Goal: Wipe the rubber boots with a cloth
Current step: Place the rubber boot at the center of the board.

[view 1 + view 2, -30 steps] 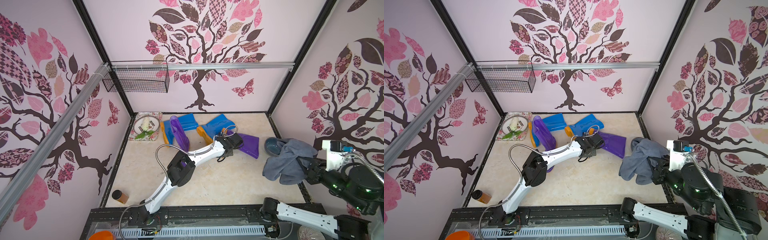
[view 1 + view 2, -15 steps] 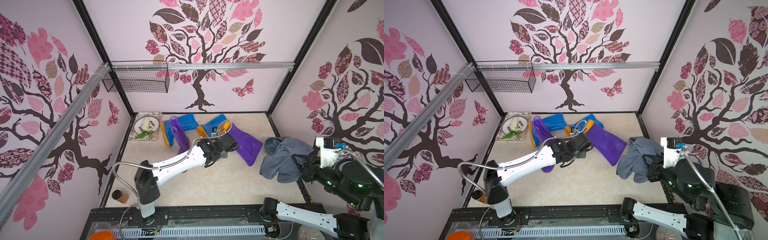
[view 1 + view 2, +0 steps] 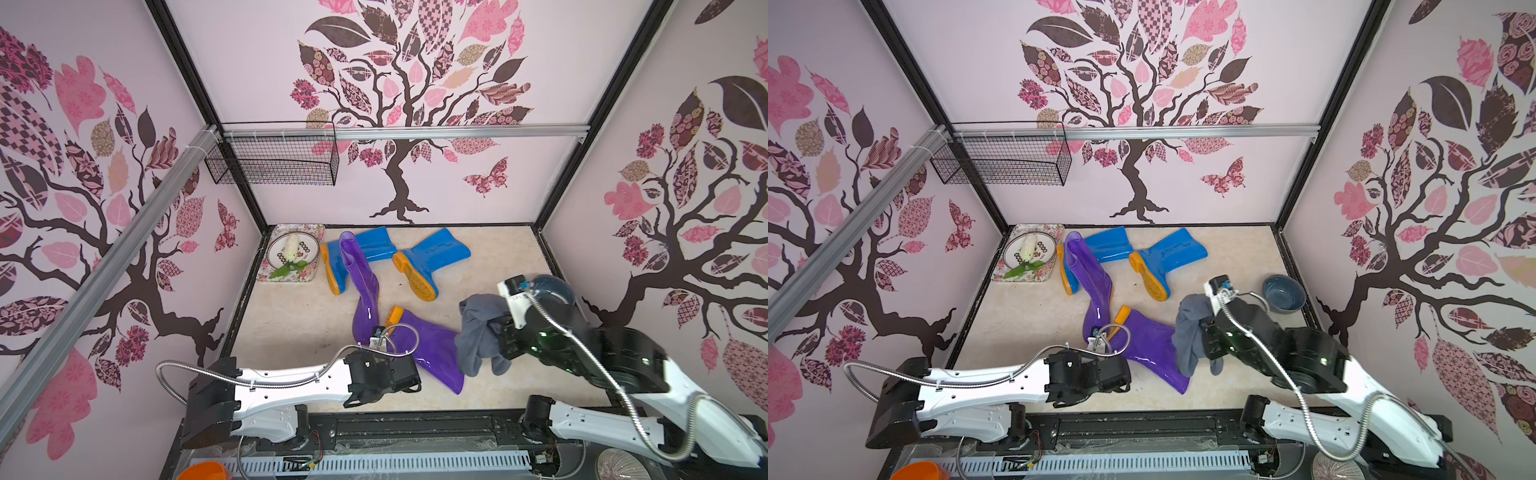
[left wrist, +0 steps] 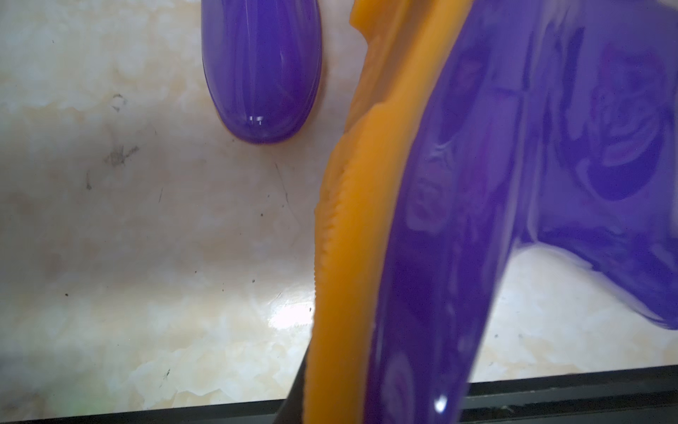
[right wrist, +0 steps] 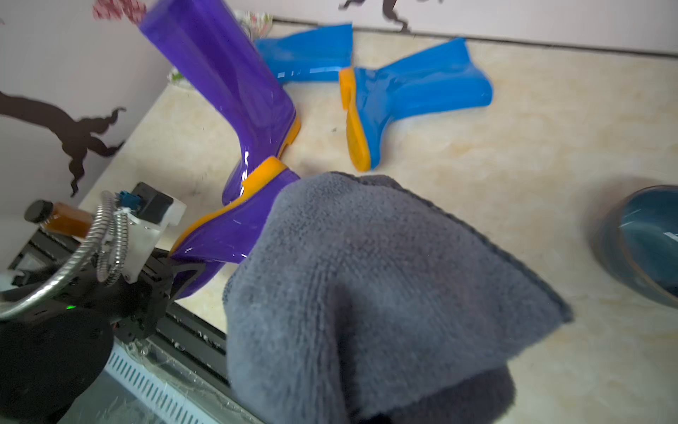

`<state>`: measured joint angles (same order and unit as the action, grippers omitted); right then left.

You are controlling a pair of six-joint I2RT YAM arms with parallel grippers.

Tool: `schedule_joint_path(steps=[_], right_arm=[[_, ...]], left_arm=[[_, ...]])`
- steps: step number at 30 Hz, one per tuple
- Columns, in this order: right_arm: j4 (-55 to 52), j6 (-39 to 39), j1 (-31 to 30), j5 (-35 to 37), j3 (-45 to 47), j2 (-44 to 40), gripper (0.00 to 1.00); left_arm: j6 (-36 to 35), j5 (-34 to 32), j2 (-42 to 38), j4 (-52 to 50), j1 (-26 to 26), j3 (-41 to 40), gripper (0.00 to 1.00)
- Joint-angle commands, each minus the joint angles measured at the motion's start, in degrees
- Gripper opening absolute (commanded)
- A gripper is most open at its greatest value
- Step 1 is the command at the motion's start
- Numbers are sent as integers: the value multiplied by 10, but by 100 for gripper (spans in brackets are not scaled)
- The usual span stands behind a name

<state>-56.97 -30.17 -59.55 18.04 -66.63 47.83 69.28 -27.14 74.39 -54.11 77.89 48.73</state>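
Observation:
My left gripper point(image 3: 412, 370) point(image 3: 1124, 370) point(image 4: 348, 411) is shut on the toe of a purple boot point(image 3: 428, 349) point(image 3: 1150, 345) point(image 4: 477, 220) point(image 5: 234, 227) near the table's front, its orange sole turned left. My right gripper point(image 3: 500, 336) point(image 3: 1206, 340) is shut on the grey-blue cloth point(image 3: 478, 332) point(image 3: 1190, 332) point(image 5: 367, 293), which hangs over that boot's shaft and hides the jaws. The other purple boot point(image 3: 363, 282) point(image 3: 1092, 278) point(image 5: 227, 73) stands behind. Two blue boots point(image 3: 365, 245) point(image 3: 436, 253) point(image 3: 1171, 253) lie at the back.
A blue-grey bowl point(image 3: 1283, 293) point(image 5: 642, 242) sits at the right, behind my right arm. A floral tray point(image 3: 316, 232) with a plate is in the back left corner. A wire basket point(image 3: 274, 158) hangs on the wall. An amber bottle point(image 5: 62, 220) stands front left.
My left arm has drawn back and pulled the purple boot from the middle to the front. My right arm has carried the cloth left, up to the boot.

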Motion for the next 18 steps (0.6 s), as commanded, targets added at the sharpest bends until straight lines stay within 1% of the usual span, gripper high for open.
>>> schedule_joint_path(steps=[1,5,9,12,13,14,16,18], right_arm=[[183,-50,0,-92,94,6,0],[342,-102,0,-159,202,44,0],[437,-130,7,-171,266,77,0],[536,-135,31,-245,311,97,0],[572,-141,47,-286,325,112,0],[614,-149,67,-337,341,133,0],[689,-178,96,-413,360,185,0],[761,-184,96,-481,359,241,0]], left_arm=[[69,-44,-3,67,32,-27,0],[93,-35,23,87,53,-57,0],[73,-8,5,164,54,-108,0],[48,5,-21,219,54,-143,0],[40,10,-25,234,53,-152,0],[36,15,-24,244,54,-156,0],[19,30,-21,274,55,-168,0],[7,45,-17,309,55,-183,0]])
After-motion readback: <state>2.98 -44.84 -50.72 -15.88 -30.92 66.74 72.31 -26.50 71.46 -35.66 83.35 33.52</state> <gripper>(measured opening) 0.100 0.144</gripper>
